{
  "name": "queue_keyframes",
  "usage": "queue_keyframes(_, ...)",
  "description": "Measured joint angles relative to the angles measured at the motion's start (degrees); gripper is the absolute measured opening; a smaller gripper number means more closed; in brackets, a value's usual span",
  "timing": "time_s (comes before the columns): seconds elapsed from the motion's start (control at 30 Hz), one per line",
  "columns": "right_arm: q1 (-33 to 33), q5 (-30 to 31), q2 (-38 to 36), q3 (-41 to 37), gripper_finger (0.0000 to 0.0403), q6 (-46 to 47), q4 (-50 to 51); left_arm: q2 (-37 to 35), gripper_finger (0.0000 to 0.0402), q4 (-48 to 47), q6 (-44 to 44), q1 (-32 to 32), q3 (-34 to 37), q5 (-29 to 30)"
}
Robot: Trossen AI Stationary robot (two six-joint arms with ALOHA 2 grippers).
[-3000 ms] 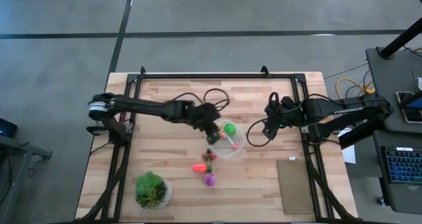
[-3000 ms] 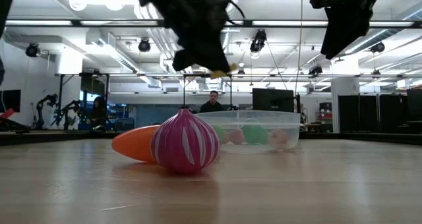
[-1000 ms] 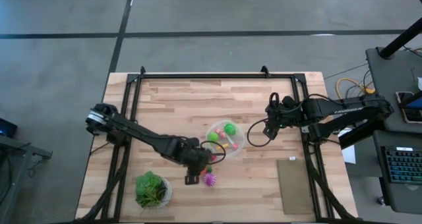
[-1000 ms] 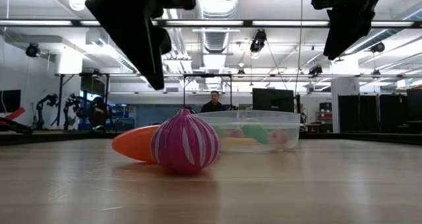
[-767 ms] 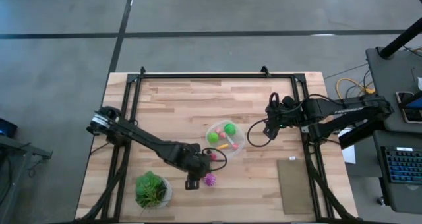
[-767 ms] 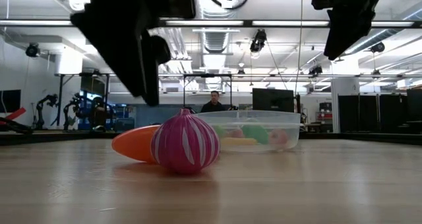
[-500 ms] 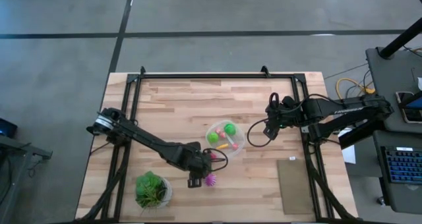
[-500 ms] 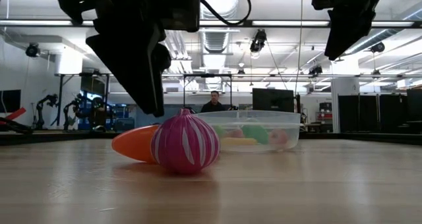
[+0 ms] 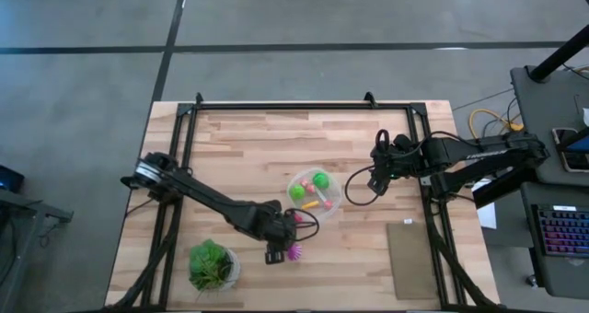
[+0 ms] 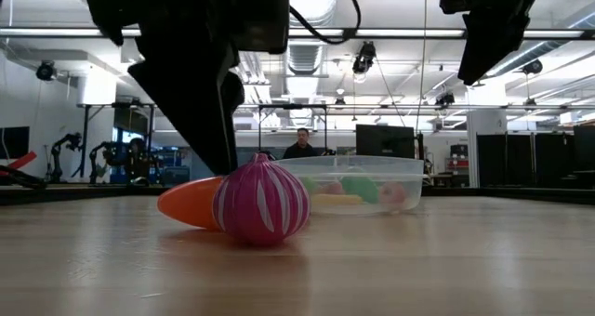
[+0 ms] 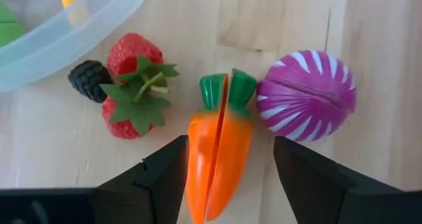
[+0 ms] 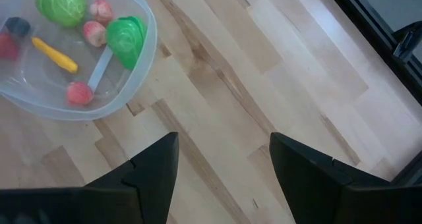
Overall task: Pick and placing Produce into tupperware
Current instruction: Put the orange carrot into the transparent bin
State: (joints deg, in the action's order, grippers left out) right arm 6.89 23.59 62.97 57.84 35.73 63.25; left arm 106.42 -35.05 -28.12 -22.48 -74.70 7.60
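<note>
An orange carrot (image 11: 217, 151) lies on the table beside a purple white-striped ball (image 11: 306, 95). Two strawberries (image 11: 135, 85) and a blackberry (image 11: 89, 79) lie close to the clear tupperware (image 9: 316, 191). My left gripper (image 11: 227, 178) is open and low over the carrot, one finger on each side of it and lying along it; I see no touch. The tupperware holds two green pieces, small red ones and a yellow one. My right gripper (image 12: 224, 171) hangs open above bare table to the right of the tupperware (image 12: 125, 85).
A leafy plant in a white pot (image 9: 213, 265) stands at the near left, close to my left arm. A grey-brown mat (image 9: 411, 260) lies at the near right. Black frame rails run along both sides of the table.
My left gripper has moved toward the table's near edge, and has come down over the carrot next to the purple ball. Its fingers have come apart. The produce on the table has not moved.
</note>
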Motion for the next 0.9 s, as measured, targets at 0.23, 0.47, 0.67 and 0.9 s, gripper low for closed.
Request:
queue_keyframes(0.23, 0.0, 0.0, 0.0, 0.0, 0.0231, 0.0, 0.2, 2.2, 0.0208, 0.1, 0.0, 0.0, 0.1, 0.0)
queue_keyframes(0.47, 0.0, 0.0, 0.0, 0.0, 0.0231, 0.2, 0.6, 4.1, 0.0208, 0.1, 0.0, 0.0, 0.1, 0.0)
queue_keyframes(0.67, 0.0, 0.0, 0.0, 0.0, 0.0231, 0.2, 0.8, 4.5, 0.0207, 0.1, 0.0, 0.0, 0.1, 1.2)
queue_keyframes(0.9, 0.0, 0.0, 0.0, 0.0, 0.0231, 0.2, 0.8, 4.9, 0.0158, 0.2, 0.0, 0.0, 0.0, 1.5)
